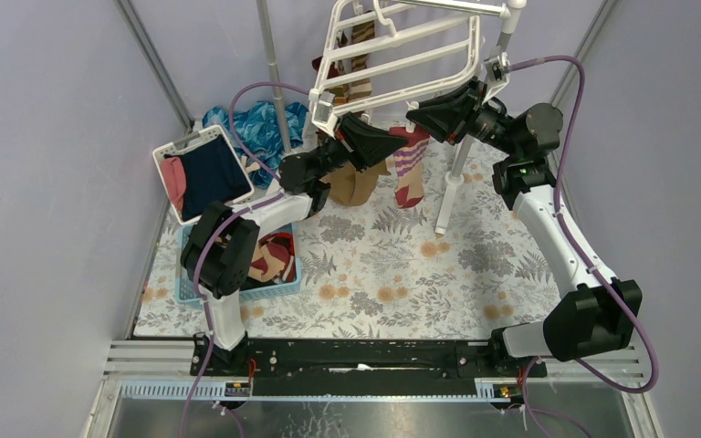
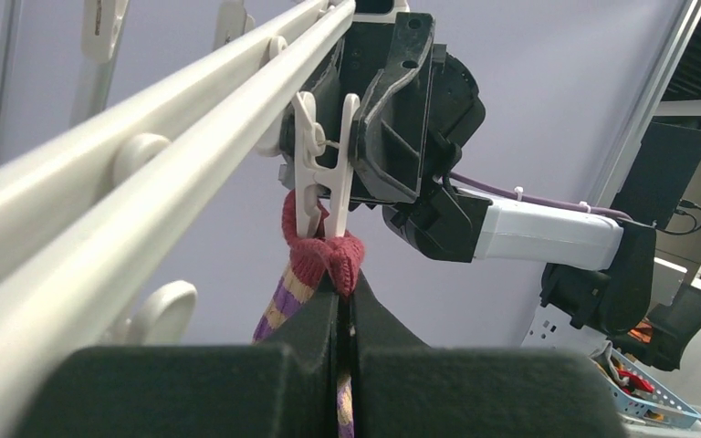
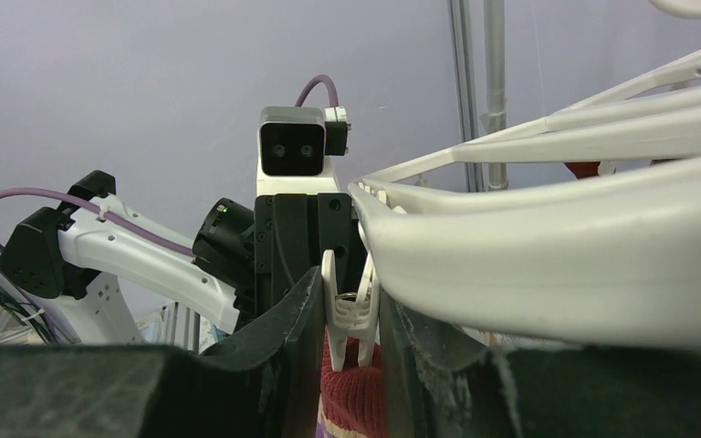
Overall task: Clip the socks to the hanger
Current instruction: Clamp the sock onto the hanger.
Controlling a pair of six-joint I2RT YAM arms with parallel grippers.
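Observation:
The white hanger hangs over the far side of the table. My left gripper is shut on a sock with purple-and-yellow stripes and a red cuff, holding the cuff up at the lower prongs of a white clip. From the other side, my right gripper is shut on that same clip, one finger against each handle. Just below the prongs is the red cuff. The hanger's frame fills the right of the right wrist view. Other socks hang from the far side.
A white slotted basket with navy and pink garments leans at the back left. Nearer, a blue basket holds more socks under the left arm. Shiny blue cloth lies by a grey pole. The hanger's stand pole rises right of centre.

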